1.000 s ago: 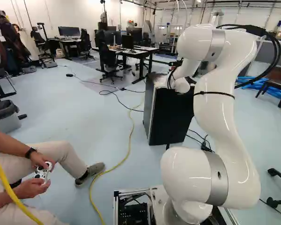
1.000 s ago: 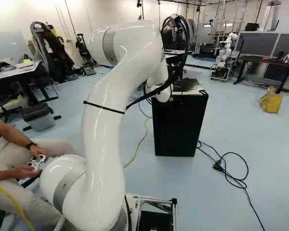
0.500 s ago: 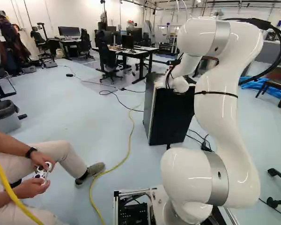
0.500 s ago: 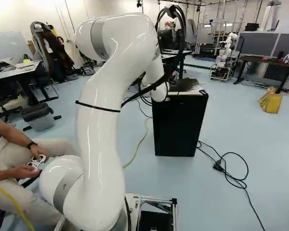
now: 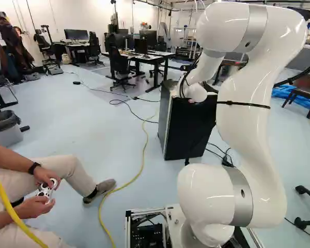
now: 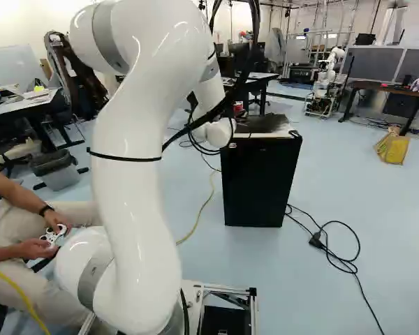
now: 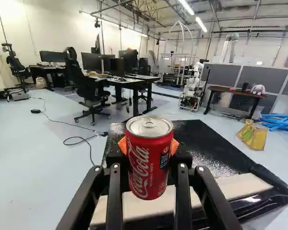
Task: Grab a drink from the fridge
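Note:
In the wrist view my gripper (image 7: 149,145) is shut on a red drink can (image 7: 150,167); the orange pads press it from both sides. The can is upright, its silver lid and printed side showing. Beyond and under it lies the black top of the fridge (image 7: 216,151), with a pale strip along the near edge. The fridge stands on the floor as a black box in the left base view (image 5: 188,129) and right base view (image 6: 260,183). My arm's wrist hides the gripper's fingers in both base views, above the fridge's left part in the right one.
A seated person (image 5: 39,188) with a controller is at the left of the left base view. A yellow cable (image 5: 139,170) and a black cable (image 6: 339,258) lie on the floor. Desks (image 5: 144,58), chairs and another robot (image 6: 326,84) stand farther back.
The arm's elbow has risen, shifting right in the left base view and left in the right one. The wrist has shifted slightly left in both. The base and fridge have stayed put.

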Robot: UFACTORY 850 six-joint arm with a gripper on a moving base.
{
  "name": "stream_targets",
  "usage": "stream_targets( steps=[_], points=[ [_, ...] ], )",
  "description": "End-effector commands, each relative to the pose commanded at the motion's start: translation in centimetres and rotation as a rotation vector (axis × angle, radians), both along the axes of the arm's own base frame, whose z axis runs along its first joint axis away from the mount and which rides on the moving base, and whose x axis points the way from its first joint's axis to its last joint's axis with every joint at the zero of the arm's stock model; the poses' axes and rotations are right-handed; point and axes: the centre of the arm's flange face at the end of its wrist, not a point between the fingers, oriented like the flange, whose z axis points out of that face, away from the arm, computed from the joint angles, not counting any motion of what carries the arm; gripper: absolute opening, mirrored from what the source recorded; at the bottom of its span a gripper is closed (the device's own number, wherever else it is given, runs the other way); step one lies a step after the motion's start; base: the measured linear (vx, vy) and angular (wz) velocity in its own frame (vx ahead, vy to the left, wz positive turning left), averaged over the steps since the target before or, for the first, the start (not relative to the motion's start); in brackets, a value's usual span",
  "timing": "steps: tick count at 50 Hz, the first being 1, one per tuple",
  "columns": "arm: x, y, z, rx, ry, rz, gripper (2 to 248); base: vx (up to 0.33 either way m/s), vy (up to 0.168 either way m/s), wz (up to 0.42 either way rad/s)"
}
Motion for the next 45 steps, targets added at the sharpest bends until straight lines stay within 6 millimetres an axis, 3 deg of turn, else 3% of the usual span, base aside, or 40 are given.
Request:
stream_targets(
  steps=[17, 45],
  points=[
    [-5.1, 3.8, 0.8, 0.018, 0.046, 0.029, 99, 0.000, 0.000, 0.000],
    [-15.7, 9.5, 0.4, 0.045, 0.134, 0.084, 99, 0.000, 0.000, 0.000]
  ],
)
